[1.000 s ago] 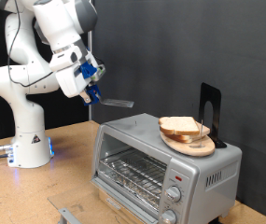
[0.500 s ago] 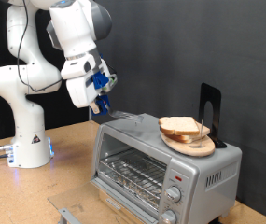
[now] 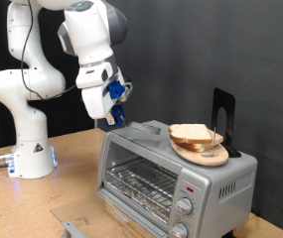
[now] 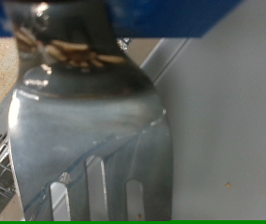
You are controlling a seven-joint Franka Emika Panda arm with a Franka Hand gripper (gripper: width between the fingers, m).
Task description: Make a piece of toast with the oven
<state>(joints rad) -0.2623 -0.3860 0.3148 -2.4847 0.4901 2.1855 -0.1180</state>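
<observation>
The silver oven (image 3: 212, 180) stands on the wooden table at the exterior view's right, its wire rack (image 3: 141, 181) showing at the front. On top of it a round wooden plate (image 3: 203, 153) carries stacked slices of toast (image 3: 193, 133). My gripper (image 3: 111, 107) is shut on the handle of a metal slotted spatula (image 3: 144, 129). The blade hovers just over the oven's top, left of the toast and apart from it. In the wrist view the spatula blade (image 4: 86, 131) fills the frame above the oven's grey top (image 4: 231, 112); the toast is out of that view.
A black upright stand (image 3: 223, 119) sits on the oven behind the plate. The robot base (image 3: 30, 149) stands at the left on the table. The grey handle of the oven's open glass door is near the table's front edge. A dark curtain forms the backdrop.
My gripper has moved right and down with the spatula, bringing its blade from left of the oven to just over the oven's top near the toast.
</observation>
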